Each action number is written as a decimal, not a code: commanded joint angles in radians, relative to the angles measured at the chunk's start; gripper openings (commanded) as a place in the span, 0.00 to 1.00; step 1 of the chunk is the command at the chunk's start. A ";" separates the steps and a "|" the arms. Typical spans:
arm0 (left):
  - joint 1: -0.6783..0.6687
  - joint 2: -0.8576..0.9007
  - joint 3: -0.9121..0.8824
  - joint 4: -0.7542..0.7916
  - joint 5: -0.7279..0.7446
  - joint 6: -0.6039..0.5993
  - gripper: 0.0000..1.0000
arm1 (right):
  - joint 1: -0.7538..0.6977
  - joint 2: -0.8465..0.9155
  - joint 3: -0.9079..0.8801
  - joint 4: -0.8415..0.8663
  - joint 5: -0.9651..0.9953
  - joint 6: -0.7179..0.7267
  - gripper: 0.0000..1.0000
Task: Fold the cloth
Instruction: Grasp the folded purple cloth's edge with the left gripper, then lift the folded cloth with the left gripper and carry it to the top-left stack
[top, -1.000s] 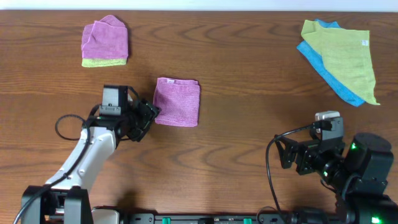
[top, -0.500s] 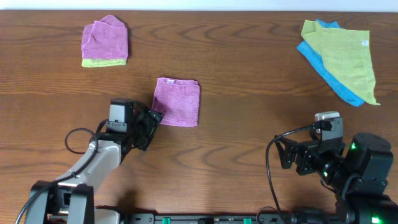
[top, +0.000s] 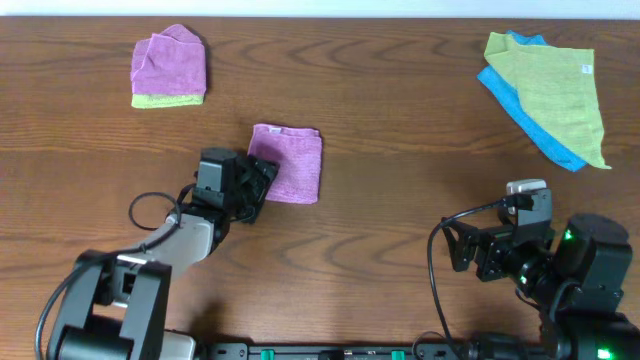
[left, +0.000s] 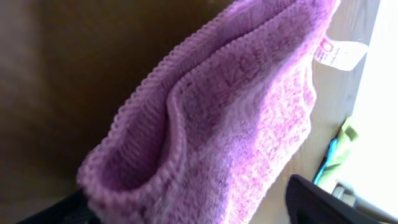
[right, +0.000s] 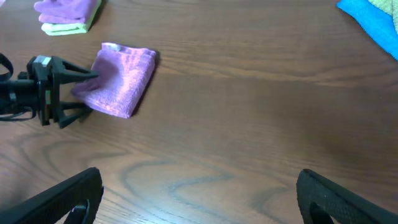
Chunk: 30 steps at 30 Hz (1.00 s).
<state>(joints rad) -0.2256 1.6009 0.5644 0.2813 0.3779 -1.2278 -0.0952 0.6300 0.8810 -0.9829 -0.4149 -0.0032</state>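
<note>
The lilac-purple cloth (top: 290, 165) lies folded into a small rectangle on the wooden table, left of centre. My left gripper (top: 262, 180) is at its lower left corner, jaws open with the cloth's folded edge between them. In the left wrist view the cloth (left: 236, 112) fills the frame, its layered edges and white tag (left: 339, 53) showing, with my left gripper's dark fingers (left: 193, 214) wide apart at the bottom corners. The right wrist view shows the cloth (right: 124, 78) and the left gripper (right: 84, 93) at its near corner. My right gripper (right: 199, 199) is open and empty, low at the right (top: 455, 250).
A small purple wad on a yellow-green piece (top: 168, 65) sits at the far left. A yellow-green cloth over a blue cloth (top: 550, 85) lies at the far right. Bare wood stretches between the cloth and the right arm.
My left gripper has moved right and slightly down, up to the cloth, so its jaws now reach around the cloth's lower left corner. The right arm has not moved.
</note>
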 joint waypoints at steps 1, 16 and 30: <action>-0.016 0.100 -0.032 -0.006 -0.042 -0.018 0.70 | -0.008 -0.002 -0.007 -0.002 0.000 0.017 0.99; -0.012 0.203 -0.021 0.220 0.044 0.054 0.06 | -0.008 -0.002 -0.007 -0.002 0.000 0.017 0.99; 0.066 0.116 0.463 -0.248 0.165 0.222 0.06 | -0.008 -0.002 -0.007 -0.002 0.000 0.017 0.99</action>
<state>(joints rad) -0.1802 1.7435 0.9070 0.1181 0.5140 -1.0912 -0.0952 0.6300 0.8803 -0.9833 -0.4145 -0.0032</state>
